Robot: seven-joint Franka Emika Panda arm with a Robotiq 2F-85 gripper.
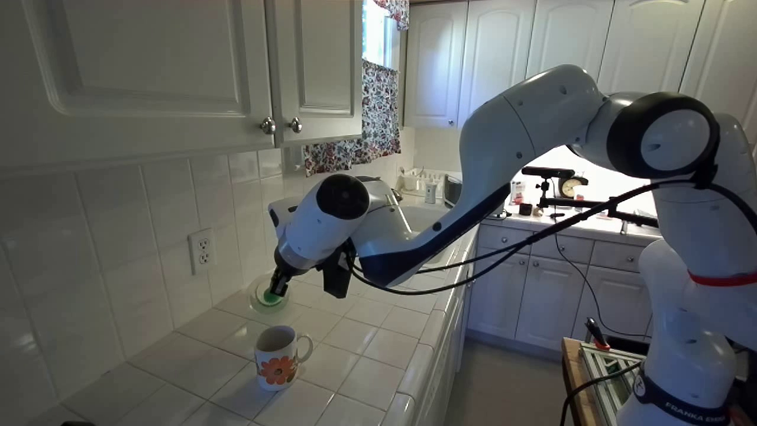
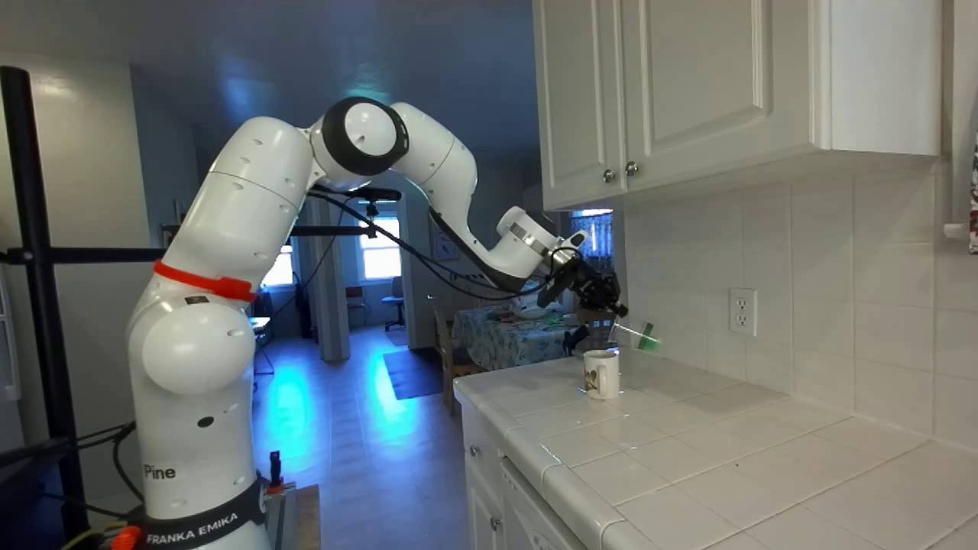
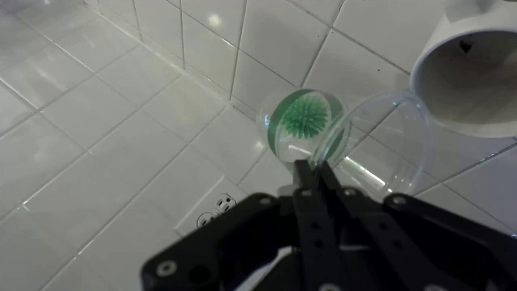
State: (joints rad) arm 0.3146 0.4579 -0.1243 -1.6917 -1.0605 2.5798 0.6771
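My gripper (image 3: 315, 166) has its two fingertips close together on the rim of a clear cup (image 3: 371, 171). The cup is tilted, with a green band and a green spiky shape (image 3: 305, 117) towards its far end. In both exterior views the gripper (image 1: 279, 290) (image 2: 623, 310) points down at the tiled counter, and the cup's green end (image 1: 272, 297) (image 2: 648, 338) shows beyond the fingertips. The cup is held up off the counter. A white mug with an orange flower (image 1: 276, 368) stands upright close by. It also shows in the other views (image 2: 602, 376) (image 3: 472, 81).
A tiled wall with a power outlet (image 1: 203, 251) (image 2: 743, 312) runs behind the counter (image 1: 355, 367) (image 2: 688, 473). White upper cabinets (image 1: 319, 71) (image 2: 688, 84) hang above it. A sink (image 1: 423, 218) and a dish rack (image 1: 417, 180) lie farther along. Cables hang from the arm.
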